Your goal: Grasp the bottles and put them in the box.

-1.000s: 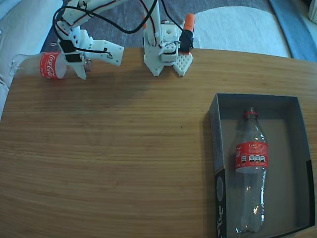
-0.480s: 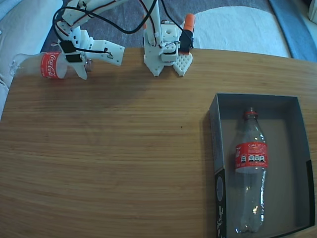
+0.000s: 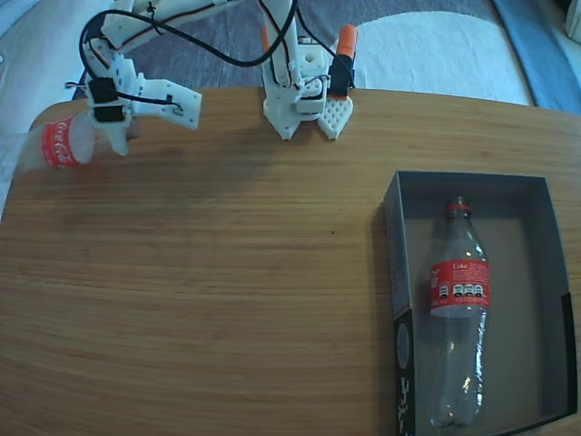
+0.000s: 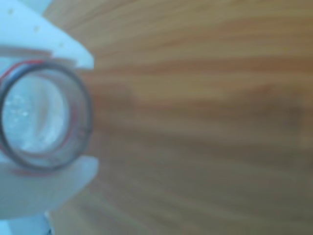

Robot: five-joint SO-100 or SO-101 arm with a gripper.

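Two bottles show in the fixed view. One bottle (image 3: 65,143) is clamped between my fingers (image 3: 116,127) at the far left corner of the surface (image 3: 209,282), lying roughly level with its red label turned toward the camera and its clear body reaching out past the surface's left edge. I grip it near the neck end. In the wrist view the open mouth of that held bottle (image 4: 44,115) faces the lens as a blurred round ring, with one white finger (image 4: 46,46) above it and the other below, both pressed against it, and the wood grain runs off to the right.

The other bottle (image 3: 457,313) lies flat inside the box (image 3: 393,272) at the right side of the surface, its red neck ring toward the far end and its base toward the near end, filling most of the box's length. The box's black side panel carries a pale round mark (image 3: 403,343) near the lower corner. My white base (image 3: 304,95) stands at the far edge of the surface, well apart from the box.
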